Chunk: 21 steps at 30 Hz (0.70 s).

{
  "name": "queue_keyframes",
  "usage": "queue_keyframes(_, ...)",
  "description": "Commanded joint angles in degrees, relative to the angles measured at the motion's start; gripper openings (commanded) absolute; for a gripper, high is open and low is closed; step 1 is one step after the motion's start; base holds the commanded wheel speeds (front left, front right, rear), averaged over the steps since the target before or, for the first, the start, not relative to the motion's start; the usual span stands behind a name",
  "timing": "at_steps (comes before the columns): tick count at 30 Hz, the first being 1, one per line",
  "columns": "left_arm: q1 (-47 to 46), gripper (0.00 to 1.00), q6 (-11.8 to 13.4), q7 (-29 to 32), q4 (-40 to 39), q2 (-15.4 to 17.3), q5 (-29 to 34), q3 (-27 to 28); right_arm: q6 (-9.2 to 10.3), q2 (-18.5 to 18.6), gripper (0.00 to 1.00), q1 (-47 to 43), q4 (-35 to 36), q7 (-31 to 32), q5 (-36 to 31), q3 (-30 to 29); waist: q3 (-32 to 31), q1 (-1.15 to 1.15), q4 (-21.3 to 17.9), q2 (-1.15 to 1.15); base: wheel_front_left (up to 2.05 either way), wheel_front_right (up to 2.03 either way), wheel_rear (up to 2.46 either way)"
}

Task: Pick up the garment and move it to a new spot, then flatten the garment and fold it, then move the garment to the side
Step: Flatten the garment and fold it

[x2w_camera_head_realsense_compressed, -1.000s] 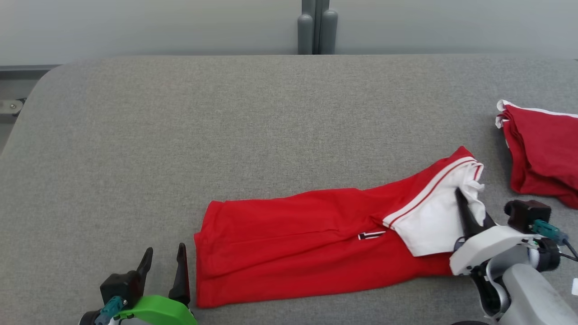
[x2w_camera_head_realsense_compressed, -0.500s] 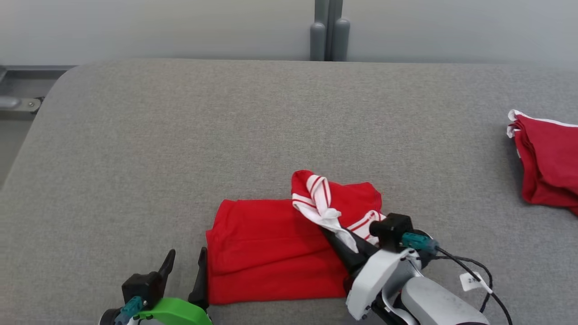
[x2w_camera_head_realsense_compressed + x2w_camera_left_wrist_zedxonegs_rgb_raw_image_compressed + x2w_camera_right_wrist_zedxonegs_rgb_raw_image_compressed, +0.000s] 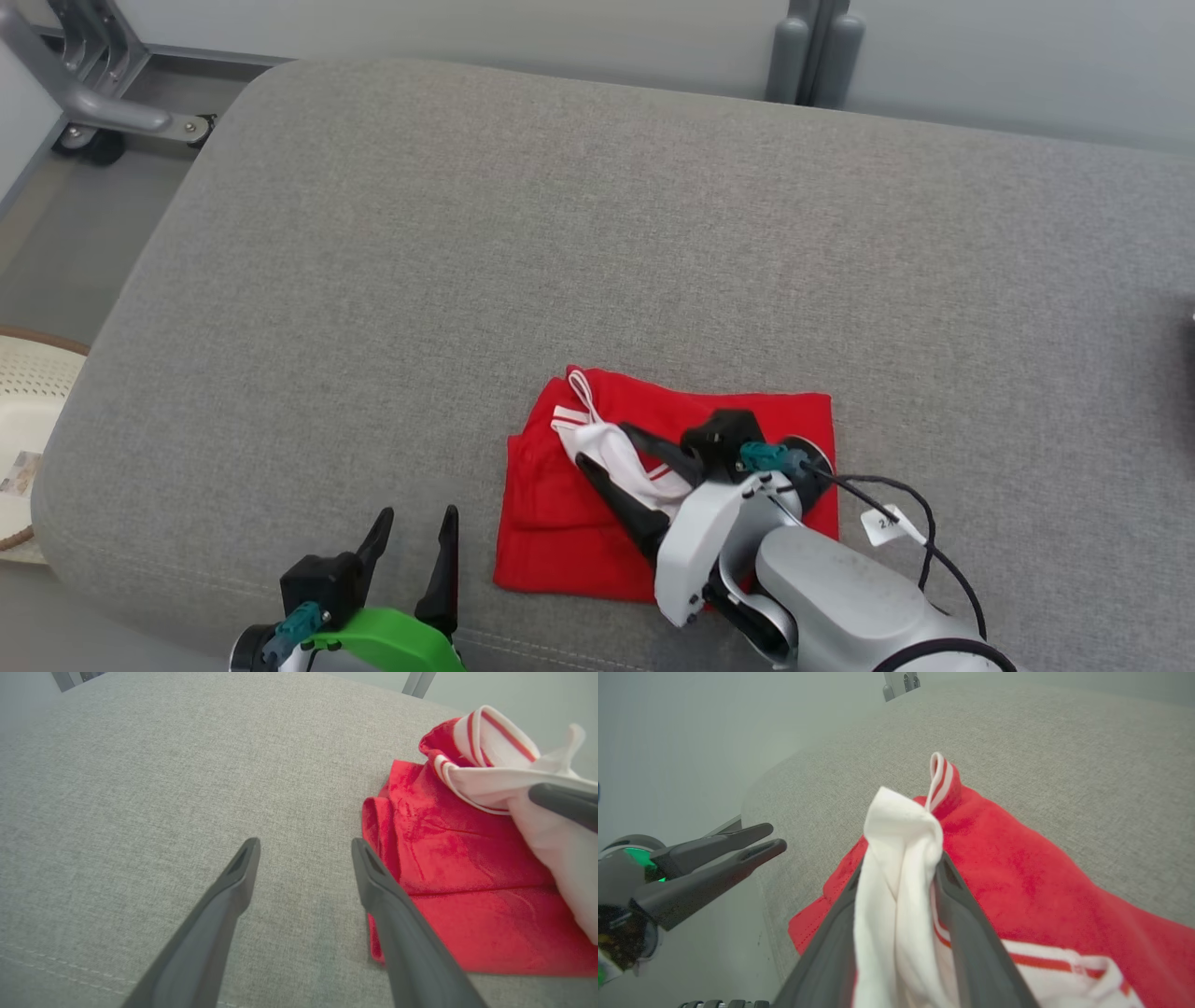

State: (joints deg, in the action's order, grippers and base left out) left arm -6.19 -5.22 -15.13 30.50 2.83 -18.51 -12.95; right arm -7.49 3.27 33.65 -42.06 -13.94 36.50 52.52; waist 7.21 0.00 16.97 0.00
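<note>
The garment (image 3: 560, 537) is red with a white, red-striped band. It lies doubled over near the front of the grey padded surface (image 3: 560, 233). My right gripper (image 3: 604, 446) rests on top of it, jaws spread, with the bunched white band (image 3: 901, 858) still between the fingers and draped over them. The red layers (image 3: 1017, 868) spread out beneath. My left gripper (image 3: 418, 515) stands open and holds nothing, just left of the garment's folded edge (image 3: 378, 826) and close above the surface. It appears again in the left wrist view (image 3: 306, 842) and as the left gripper (image 3: 770, 837) in the right wrist view.
The padded surface's rounded front edge runs just below my left gripper. A pale woven basket (image 3: 28, 411) sits on the floor at the left. A metal frame on wheels (image 3: 93, 103) stands at the back left, and grey posts (image 3: 817, 47) rise behind the surface.
The camera has turned, shifting the whole picture. My right gripper carried the white-banded end leftward over the red half, doubling the garment, and its jaws have spread. The left gripper stayed put.
</note>
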Motion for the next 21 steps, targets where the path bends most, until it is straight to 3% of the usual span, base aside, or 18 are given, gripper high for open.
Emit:
queue_keyframes(1, -0.99, 1.0, 0.24, 0.04, -0.07, 0.16, -0.33, 0.13, 0.02, -0.1, 1.0, 0.94, 0.24, -0.4, 0.8, -0.1, 0.66, 0.0, 0.62, 0.0, 0.0, 0.0, 0.0)
queue_keyframes(4, -1.02, 1.0, 0.66, 0.04, -0.45, 0.15, -0.54, 0.97, 0.03, -0.09, 1.0, 1.72, 2.51, -1.24, 2.91, -1.27, 0.52, 0.0, -0.4, 0.0, 0.0, 0.0, 0.0)
queue_keyframes(10, -0.16, 1.0, 1.18, 0.04, -1.45, 0.16, -0.31, 2.69, 0.03, 3.71, 1.0, -3.91, 11.48, -1.2, -0.92, -14.66, -0.16, 0.0, -3.86, 0.0, 0.0, 0.0, 0.0)
queue_keyframes(14, 0.16, 1.0, 1.08, 0.04, -1.55, 0.18, 0.02, 3.08, 0.02, 6.4, 1.0, -9.05, 13.61, -1.21, -3.18, -20.27, -0.58, 0.0, -5.69, 0.0, 0.0, 0.0, 0.0)
queue_keyframes(21, 0.4, 1.0, 0.73, 0.04, -1.56, 0.18, 0.19, 3.6, 0.02, 7.37, 1.0, -16.17, 16.96, -1.22, -2.41, -20.75, -1.07, 0.0, -6.87, 0.0, 0.0, 0.0, 0.0)
